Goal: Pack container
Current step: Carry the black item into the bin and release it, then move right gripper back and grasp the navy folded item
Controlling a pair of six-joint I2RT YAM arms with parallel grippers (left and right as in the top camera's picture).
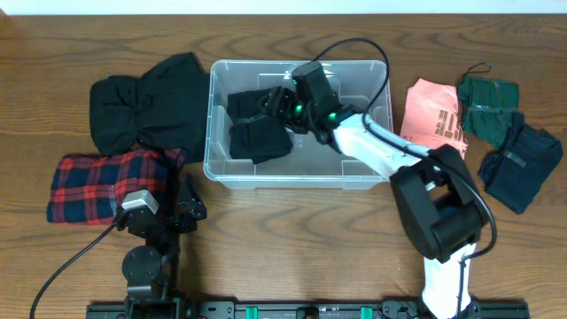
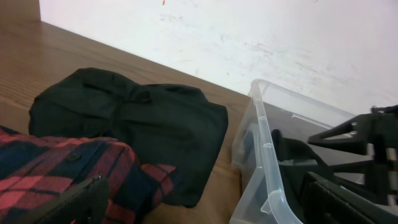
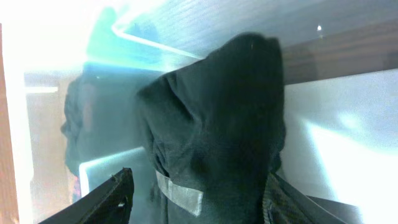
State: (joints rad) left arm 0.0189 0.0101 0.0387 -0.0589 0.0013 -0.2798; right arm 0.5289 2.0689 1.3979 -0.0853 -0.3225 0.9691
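The clear plastic container (image 1: 292, 177) stands at the table's middle; its rim also shows in the left wrist view (image 2: 264, 137). A folded black garment (image 1: 257, 133) lies in the container's left half. My right gripper (image 1: 279, 106) reaches into the container from the right, just above that garment. In the right wrist view the black garment (image 3: 217, 112) fills the space between the spread jaws (image 3: 199, 193), and the left finger stands clear of it. My left gripper (image 1: 182, 208) is open and empty near the front edge, by the plaid cloth.
A black garment (image 1: 146, 102) and a red plaid one (image 1: 102, 182) lie left of the container. A pink garment (image 1: 431, 111), a green garment (image 1: 485, 99) and a navy garment (image 1: 523, 159) lie to its right.
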